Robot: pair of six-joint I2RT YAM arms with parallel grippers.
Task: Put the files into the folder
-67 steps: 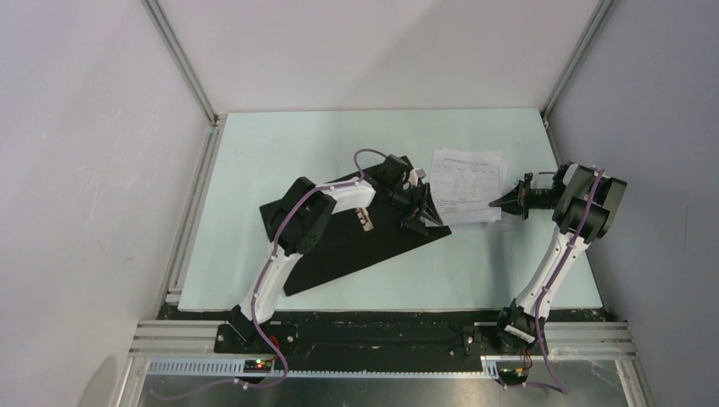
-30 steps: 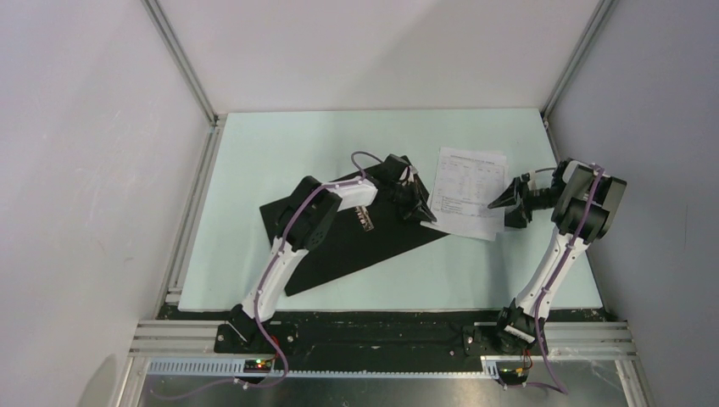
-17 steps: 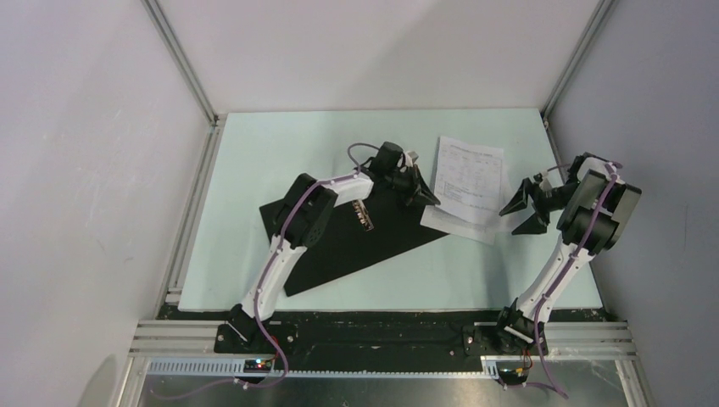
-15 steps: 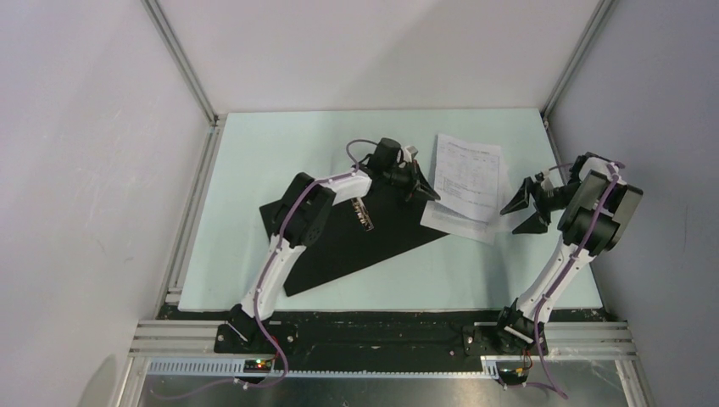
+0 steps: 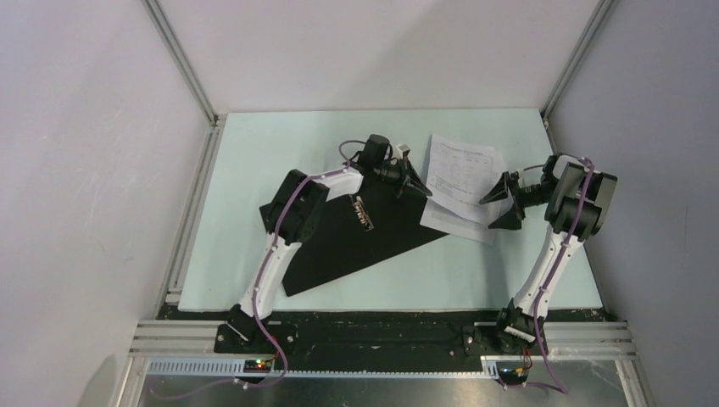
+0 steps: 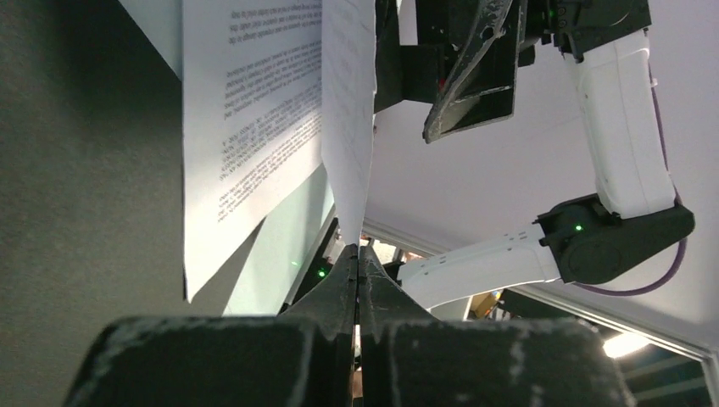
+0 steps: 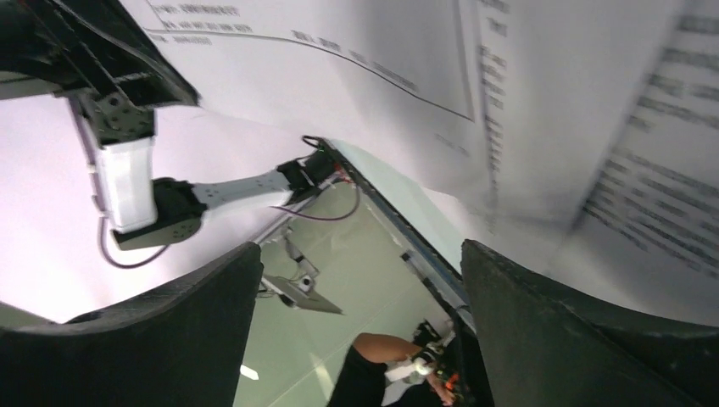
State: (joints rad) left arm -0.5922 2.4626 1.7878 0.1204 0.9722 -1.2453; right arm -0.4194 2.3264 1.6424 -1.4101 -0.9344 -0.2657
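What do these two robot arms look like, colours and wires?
The left arm and right arm have white links with bulky black joints; a thin purple cable runs along each. The left end effector and right end effector are black, each with two pointed wedge-shaped fingers.

The files (image 5: 462, 174) were white with black text and ruled grids; the open folder (image 5: 356, 246) showed black, the table (image 5: 271, 144) pale green.

Left arm (image 5: 270, 273), jaws together; right arm (image 5: 551, 259), jaws wide apart.
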